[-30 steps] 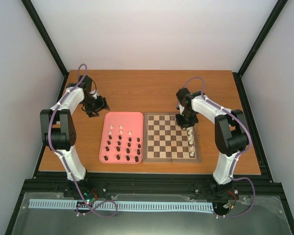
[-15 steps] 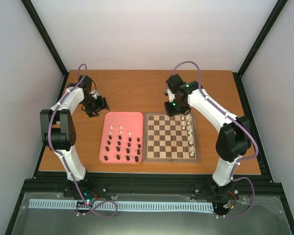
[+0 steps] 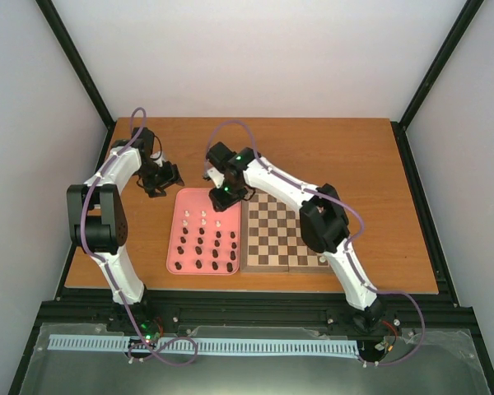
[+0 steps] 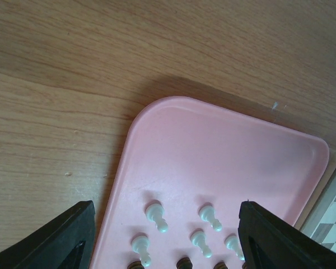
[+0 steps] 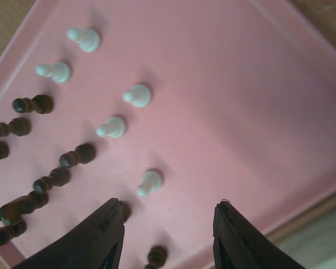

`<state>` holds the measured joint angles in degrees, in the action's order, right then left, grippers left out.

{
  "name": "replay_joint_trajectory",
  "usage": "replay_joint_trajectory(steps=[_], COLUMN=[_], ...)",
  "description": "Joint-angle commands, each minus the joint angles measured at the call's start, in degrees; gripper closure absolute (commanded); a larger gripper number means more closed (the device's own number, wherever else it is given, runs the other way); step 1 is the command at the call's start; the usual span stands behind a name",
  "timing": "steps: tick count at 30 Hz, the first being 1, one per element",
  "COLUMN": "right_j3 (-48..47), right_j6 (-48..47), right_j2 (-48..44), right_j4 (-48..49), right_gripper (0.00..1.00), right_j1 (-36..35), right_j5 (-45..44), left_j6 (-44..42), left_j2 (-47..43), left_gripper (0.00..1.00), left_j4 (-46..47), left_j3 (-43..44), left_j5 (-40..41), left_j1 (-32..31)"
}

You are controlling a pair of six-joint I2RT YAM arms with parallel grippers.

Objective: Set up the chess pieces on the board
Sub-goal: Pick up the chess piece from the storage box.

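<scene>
The right gripper (image 3: pixel 225 194) hangs over the far right corner of the pink tray (image 3: pixel 171 247). Its jaws stand partly apart with nothing between them, which the right wrist view (image 5: pixel 168 212) confirms: only pink floor (image 5: pixel 241 101) with a dark piece on it shows in the gap. Just ahead of that gap, slightly toward the finger on the left of that view, stands 1 white pawn (image 5: pixel 150 182). It is the closest of 5 white pawns, and the other 4 trail away from it in a loose diagonal. The dark pieces (image 5: pixel 31 103) cluster along the left edge of that view, and 1 other dark piece (image 5: pixel 157 255) sits close to the gap. Every piece stands upright on its base with its long axis vertical, so a straight descent with 1 finger on either side of the head looks like the fitting approach. The gripper would need a small shift toward the pawn first. The left gripper (image 3: pixel 163 177) hovers over bare table just off the tray's far left corner, opened wide and empty. Its wrist view (image 4: pixel 165 221) shows the white pawns further in on the tray. The right arm therefore looks the nearer of the 2 to a pawn. The board (image 3: pixel 272 234) lies touching the tray's right side, partly hidden under the right arm, so the carry from pawn to square is short.
</scene>
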<state>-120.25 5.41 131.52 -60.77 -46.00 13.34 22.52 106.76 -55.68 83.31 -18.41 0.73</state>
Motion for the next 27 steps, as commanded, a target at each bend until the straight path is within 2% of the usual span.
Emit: replay_joint_trajectory(steps=[1,7,16,27], right_j3=[-4.3,-4.5,-4.5,-6.8], right_j6=[-2.9,-3.9,-3.3,-3.0], right_j2=[1.9,4.6,7.4,8.8], right_j4=[-3.3,-4.7,-5.0,-4.9], right_gripper=[0.57,0.57,0.59,0.66], right_j1=[-2.2,-4.6,-4.6,-4.5], right_j5=[3.1,3.5,2.9,2.3], left_j6=[-0.8,-0.6,-0.6,-0.6], left_j2=[-2.3,-2.3,-2.8,-2.3], left_gripper=[0.21,0.21,0.21,0.21], left_j4=[0.0,0.4,0.3,0.5], left_j3=[0.3,-0.1,-0.4,-0.4], left_j5=[-0.1,-0.3,-0.3,-0.6], left_j1=[-0.1,-0.2,-0.1,-0.2])
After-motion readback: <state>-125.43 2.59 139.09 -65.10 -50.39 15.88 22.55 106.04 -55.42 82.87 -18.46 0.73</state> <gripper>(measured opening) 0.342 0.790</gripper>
